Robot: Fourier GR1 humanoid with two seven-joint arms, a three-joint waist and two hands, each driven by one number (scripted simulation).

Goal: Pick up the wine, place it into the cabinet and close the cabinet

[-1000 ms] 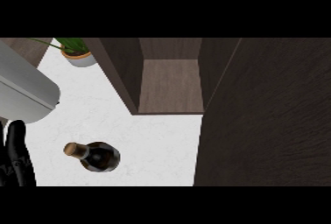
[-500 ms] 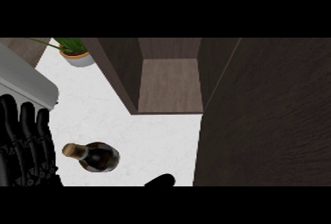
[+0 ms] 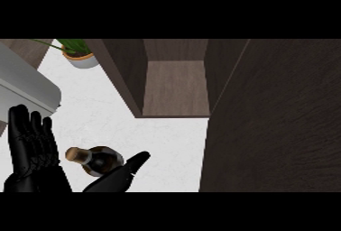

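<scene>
The wine (image 3: pixel 100 161) stands on my white counter (image 3: pixel 166 140) at lower left, between the fingers and thumb of my open left robot hand (image 3: pixel 32 153), below the open cabinet (image 3: pixel 174 85).

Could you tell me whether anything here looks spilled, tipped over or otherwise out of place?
Nothing stands out. The wine stands upright on the counter, no spill shows, and the cabinet is open.

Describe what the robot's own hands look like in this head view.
Only the left one is in view, matte black all over. The left robot hand shows long, slim, segmented fingers side by side above a broad palm. Its thumb shows as a tapering black shape, ending in a rounded tip. No cables, markings or sleeves are visible, and the forearms are out of view.
</scene>
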